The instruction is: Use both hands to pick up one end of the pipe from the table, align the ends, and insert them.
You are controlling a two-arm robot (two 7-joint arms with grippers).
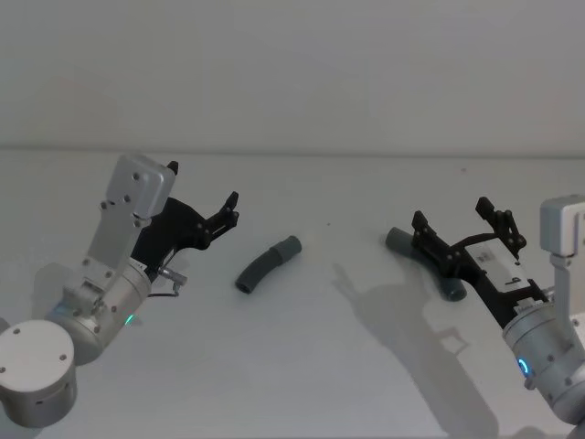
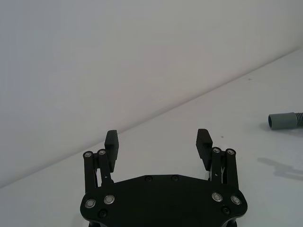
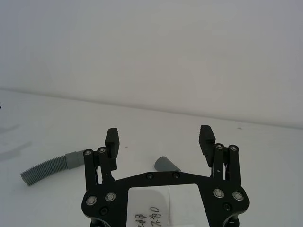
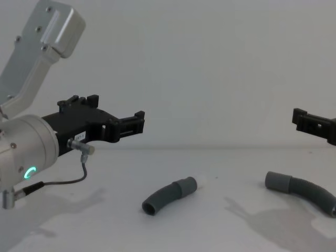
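The short ribbed grey pipe piece (image 1: 268, 263) lies on the white table (image 1: 320, 375) near the middle, its cuff carrying a white tip (image 4: 202, 181). My left gripper (image 1: 230, 208) hangs open above the table to its left, holding nothing, and sees the right-hand piece's cuff off to one side. The longer pipe piece (image 4: 302, 191) lies to the right with its plain cuff (image 1: 398, 240) pointing toward the middle. Above it hovers my right gripper (image 1: 457, 224), open and empty, with the cuff (image 3: 166, 164) showing below its jaws.
A plain white wall (image 1: 292, 73) rises behind the table's far edge. Bare table surface lies between the two pipe pieces and in front of them. A thin cable (image 4: 79, 173) loops under my left wrist.
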